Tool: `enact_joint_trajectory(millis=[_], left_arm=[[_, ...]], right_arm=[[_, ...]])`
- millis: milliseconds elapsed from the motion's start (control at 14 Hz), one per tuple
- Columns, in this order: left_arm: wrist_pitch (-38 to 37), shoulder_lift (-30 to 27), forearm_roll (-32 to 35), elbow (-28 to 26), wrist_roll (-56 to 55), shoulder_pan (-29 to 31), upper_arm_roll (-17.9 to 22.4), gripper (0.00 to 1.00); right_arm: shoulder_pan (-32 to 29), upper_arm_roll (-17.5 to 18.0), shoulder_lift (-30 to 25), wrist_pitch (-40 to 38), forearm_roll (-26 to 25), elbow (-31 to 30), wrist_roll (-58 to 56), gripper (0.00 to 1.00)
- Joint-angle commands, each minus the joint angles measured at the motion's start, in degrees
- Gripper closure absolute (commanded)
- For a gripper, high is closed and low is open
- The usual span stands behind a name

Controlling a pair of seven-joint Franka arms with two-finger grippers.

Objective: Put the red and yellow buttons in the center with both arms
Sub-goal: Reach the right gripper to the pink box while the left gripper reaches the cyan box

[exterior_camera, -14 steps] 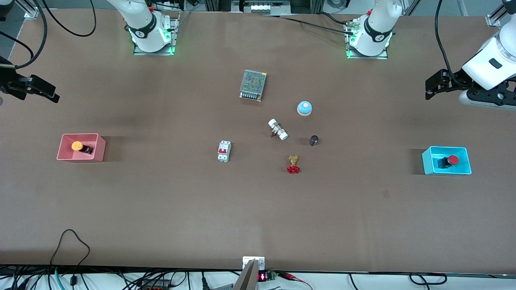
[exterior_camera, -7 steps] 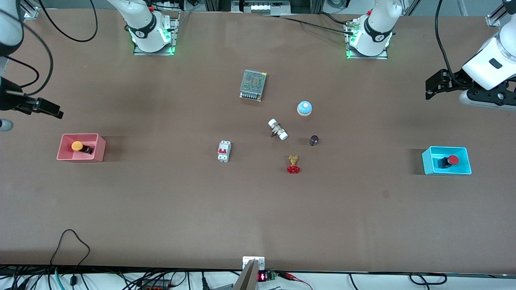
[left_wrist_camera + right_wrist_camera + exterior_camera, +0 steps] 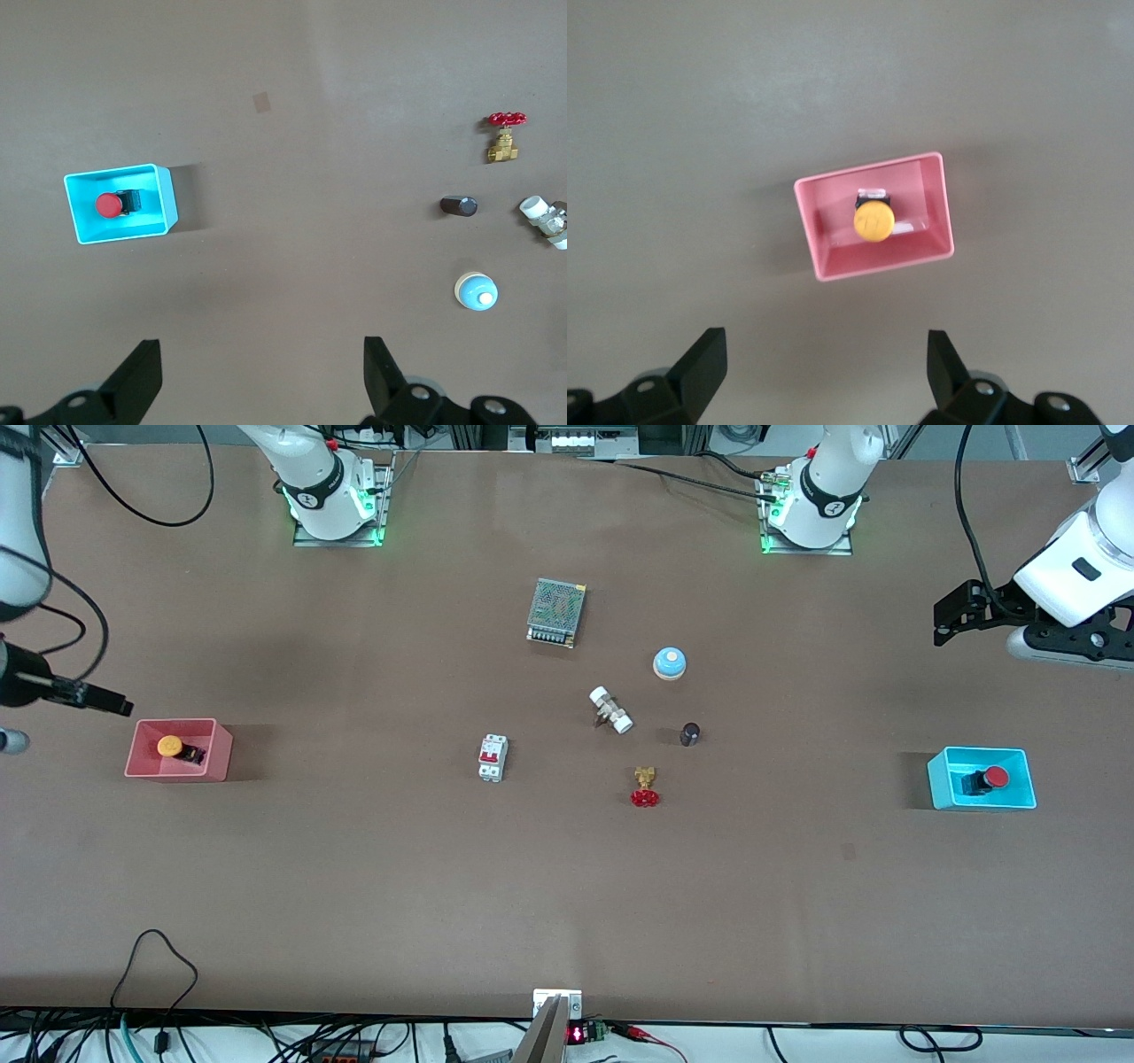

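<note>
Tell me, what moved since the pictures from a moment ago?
The right gripper moved down the front view toward the pink bin holding the yellow button, fingers open, holding nothing. The left gripper barely shifted, open, above the table near the blue bin with the red button. Both buttons, both bins and the parts in the middle stayed put.

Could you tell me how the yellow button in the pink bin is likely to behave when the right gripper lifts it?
The yellow button looks small and rigid, so probably light. Its round cap is wider than the black body, so fingers might slip off the cap. The pink bin walls stand close around it, likely limiting the open right gripper.
</note>
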Motion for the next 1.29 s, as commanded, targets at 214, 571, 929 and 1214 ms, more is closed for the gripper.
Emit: enact_joint_trajectory(millis=[214, 571, 929, 1214], left_arm=[[-1.85, 4.64, -0.74, 4.40, -0.15, 1.75, 0.06, 0.00], [-1.94, 6.67, -0.39, 5.38, 0.55, 5.08, 0.14, 0.00], [-0.02, 10.44, 4.52, 4.41, 0.81, 8.60, 0.14, 0.00], [12.61, 12.39, 5.41, -3.38, 2.21, 13.42, 0.14, 0.00]], right_arm=[[-3.40, 0.59, 9.33, 10.30, -0.72, -1.05, -6.82, 0.00], [-3.41, 0.68, 12.41, 14.08, -5.11, -2.19, -6.92, 0.00], [-2.44, 0.76, 13.73, 14.79, -5.12, -2.45, -6.48, 0.03], [-2.00, 0.76, 14.87, 15.40, -5.12, -2.37, -6.48, 0.05]])
